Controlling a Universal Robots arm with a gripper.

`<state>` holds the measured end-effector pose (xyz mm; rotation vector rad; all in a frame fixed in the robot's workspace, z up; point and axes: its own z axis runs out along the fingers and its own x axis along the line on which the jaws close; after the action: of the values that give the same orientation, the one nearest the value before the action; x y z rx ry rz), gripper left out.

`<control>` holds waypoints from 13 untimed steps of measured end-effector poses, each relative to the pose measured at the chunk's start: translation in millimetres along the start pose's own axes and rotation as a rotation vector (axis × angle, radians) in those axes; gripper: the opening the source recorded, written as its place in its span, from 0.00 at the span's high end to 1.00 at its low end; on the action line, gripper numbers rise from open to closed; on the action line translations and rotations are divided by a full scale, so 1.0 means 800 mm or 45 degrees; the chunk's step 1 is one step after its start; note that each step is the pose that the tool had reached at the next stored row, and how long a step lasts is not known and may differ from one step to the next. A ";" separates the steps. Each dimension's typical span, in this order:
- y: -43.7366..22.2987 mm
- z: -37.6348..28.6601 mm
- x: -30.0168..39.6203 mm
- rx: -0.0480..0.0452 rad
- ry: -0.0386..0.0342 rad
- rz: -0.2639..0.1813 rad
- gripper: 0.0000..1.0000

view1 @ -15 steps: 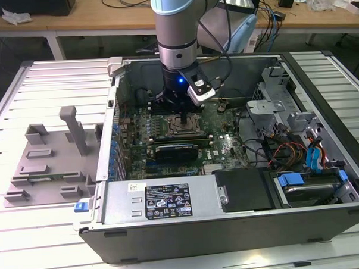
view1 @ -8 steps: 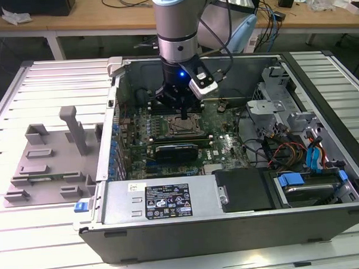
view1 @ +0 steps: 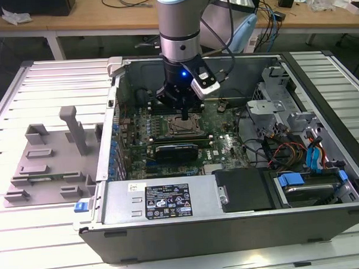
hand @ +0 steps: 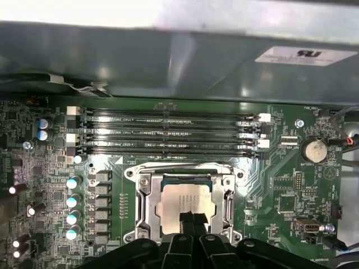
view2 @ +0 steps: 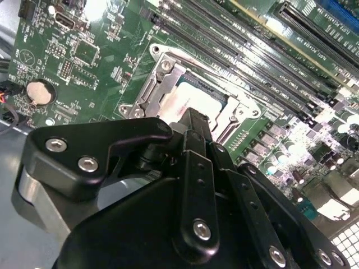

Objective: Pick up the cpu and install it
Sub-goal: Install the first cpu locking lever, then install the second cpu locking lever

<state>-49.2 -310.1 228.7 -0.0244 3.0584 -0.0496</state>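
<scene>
Workshop setting: slatted white metal table (view1: 47, 235) carrying an open grey desktop computer case (view1: 231, 227) lying on its side, wooden benches with cable clutter behind. Inside the case sits a green motherboard (view1: 222, 147), and to the exterior view's left a grey plastic fixture tray (view1: 43, 161) rests on the table, well apart from the action. The silver-and-grey robot arm (view1: 179, 27) comes straight down into the case, wrist vertical, tool pointing at the board, a blue light glowing on the wrist. Its black two-finger gripper (hand: 193, 219) hangs directly over the steel-framed CPU socket (hand: 230, 193), fingertips pressed together to a narrow point, so it reads as closed with nothing visibly between the tips. The cpu, a small flat square chip with a silvery-white metal top (hand: 176, 199), lies flat inside the socket frame, square to it, beside the four black memory slots (hand: 168, 134); in the second wrist view the chip (view2: 188, 98) shows just beyond the fingertips, seated in the recess. Judging from this, the chip is already placed in the socket, and the closed tips sit at or just above its top, contact not certain. Vertical pose likely keeps the fingers clear of the frame's sides and nearby capacitors. Round silver coin battery (hand: 313, 150) sits off to one side, untouched.
</scene>
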 end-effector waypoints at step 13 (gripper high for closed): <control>-0.0003 -0.0053 -0.0007 0.000 0.0005 0.000 0.89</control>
<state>-49.1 -310.2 233.0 -0.0244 3.0588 -0.0497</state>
